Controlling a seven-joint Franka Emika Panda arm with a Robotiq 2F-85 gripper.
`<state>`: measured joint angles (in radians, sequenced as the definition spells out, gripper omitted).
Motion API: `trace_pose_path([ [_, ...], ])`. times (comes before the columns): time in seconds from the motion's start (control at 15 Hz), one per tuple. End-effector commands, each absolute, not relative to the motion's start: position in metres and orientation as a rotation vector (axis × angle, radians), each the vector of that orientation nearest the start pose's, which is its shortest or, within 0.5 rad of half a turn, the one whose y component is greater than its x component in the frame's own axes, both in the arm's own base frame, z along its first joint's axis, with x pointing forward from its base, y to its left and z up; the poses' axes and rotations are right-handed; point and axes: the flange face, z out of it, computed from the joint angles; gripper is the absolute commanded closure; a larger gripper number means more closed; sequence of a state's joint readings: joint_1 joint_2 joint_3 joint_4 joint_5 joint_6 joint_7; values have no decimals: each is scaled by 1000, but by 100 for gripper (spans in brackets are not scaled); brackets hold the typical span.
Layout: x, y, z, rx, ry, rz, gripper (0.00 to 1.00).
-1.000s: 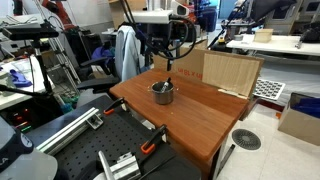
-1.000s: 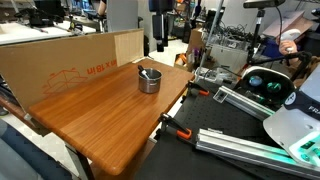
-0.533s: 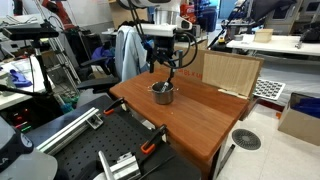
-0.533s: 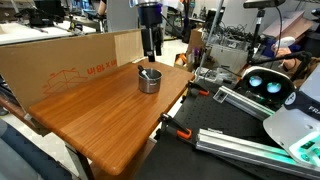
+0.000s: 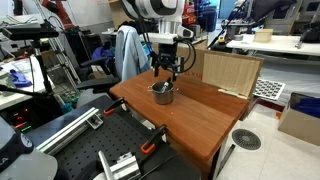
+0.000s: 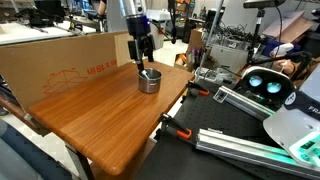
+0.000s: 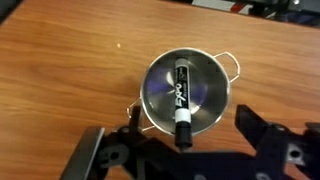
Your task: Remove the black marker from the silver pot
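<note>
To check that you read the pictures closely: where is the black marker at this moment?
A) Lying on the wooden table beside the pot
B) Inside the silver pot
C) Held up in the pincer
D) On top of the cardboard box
B: in the wrist view the marker lies inside the pot, with one end up at the rim.

The robot's gripper (image 5: pixel 166 72) hangs just above the silver pot (image 5: pixel 163 94), fingers apart, in an exterior view of a crowded lab. The pot stands on a wooden table (image 5: pixel 200 115), near its far corner. A cardboard box (image 5: pixel 232 72) stands at the table's back edge, well apart from the pot.
</note>
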<state>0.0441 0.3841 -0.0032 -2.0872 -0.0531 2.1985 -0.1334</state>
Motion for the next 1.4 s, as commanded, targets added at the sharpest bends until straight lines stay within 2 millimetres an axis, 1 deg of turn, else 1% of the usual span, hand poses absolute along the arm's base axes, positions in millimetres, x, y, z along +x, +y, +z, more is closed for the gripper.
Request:
trace_pose_path([
  [0.0, 565, 28, 209, -3173, -301, 461, 0],
  [0.2, 571, 28, 208, -3175, -294, 460, 0],
  [0.27, 572, 27, 210, -3167, -312, 471, 25],
  [0.33, 573, 27, 213, -3166, -318, 459, 26],
  [0.53, 578, 26, 218, -3160, -344, 458, 49],
  [0.87, 580, 26, 219, -3182, -381, 471, 88],
  [0.93, 581, 25, 218, -3192, -383, 470, 95],
  [1.0, 582, 25, 217, -3198, -381, 474, 99],
  [1.07, 584, 25, 216, -3208, -369, 468, 99],
  [1.13, 585, 25, 216, -3216, -365, 461, 57],
  [1.2, 585, 25, 216, -3221, -364, 463, 58],
  [1.27, 586, 25, 215, -3224, -366, 468, 56],
  [1.33, 587, 25, 214, -3225, -371, 473, 49],
])
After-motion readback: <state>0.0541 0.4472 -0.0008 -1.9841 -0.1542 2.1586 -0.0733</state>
